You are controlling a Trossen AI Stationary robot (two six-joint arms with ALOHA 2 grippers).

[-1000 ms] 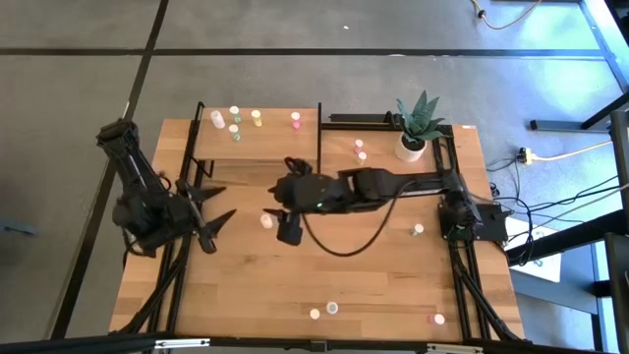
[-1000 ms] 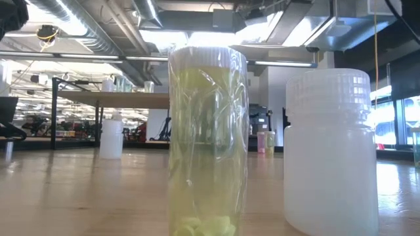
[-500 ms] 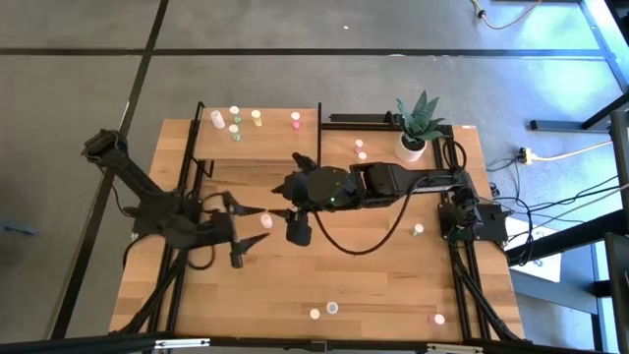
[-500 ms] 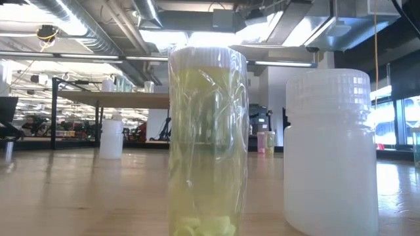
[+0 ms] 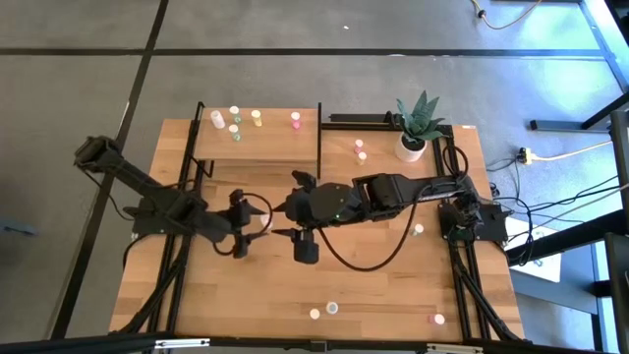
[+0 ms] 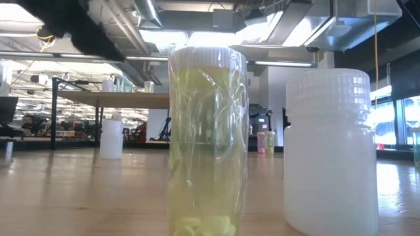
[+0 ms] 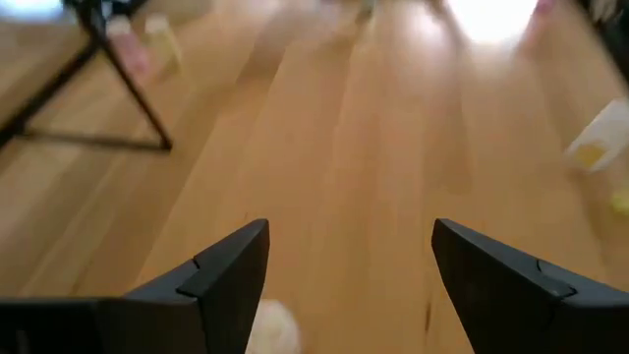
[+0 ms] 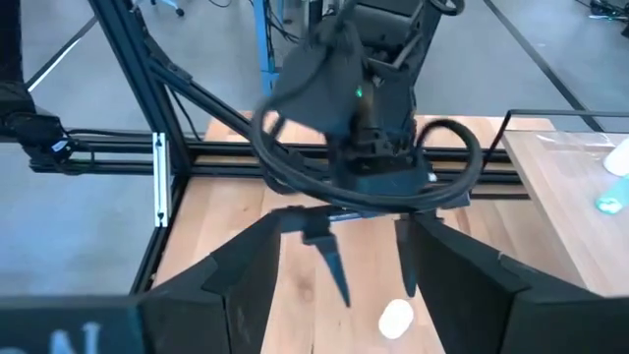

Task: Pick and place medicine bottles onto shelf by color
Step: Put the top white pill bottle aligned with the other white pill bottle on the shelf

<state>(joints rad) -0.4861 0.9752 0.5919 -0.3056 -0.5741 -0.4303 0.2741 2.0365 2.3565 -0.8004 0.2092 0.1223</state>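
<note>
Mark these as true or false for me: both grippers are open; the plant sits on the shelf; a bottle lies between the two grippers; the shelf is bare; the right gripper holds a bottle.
1. Both grippers are open. True: the left gripper and right gripper both stand open.
2. The plant sits on the shelf. False: it stands on the table, to the shelf's right.
3. A bottle lies between the two grippers. True.
4. The shelf is bare. False: several bottles stand along its far edge.
5. The right gripper holds a bottle. False: it holds nothing.

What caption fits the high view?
Both open end effectors, left and right, meet mid-table; bottles wait on the shelf.
</note>
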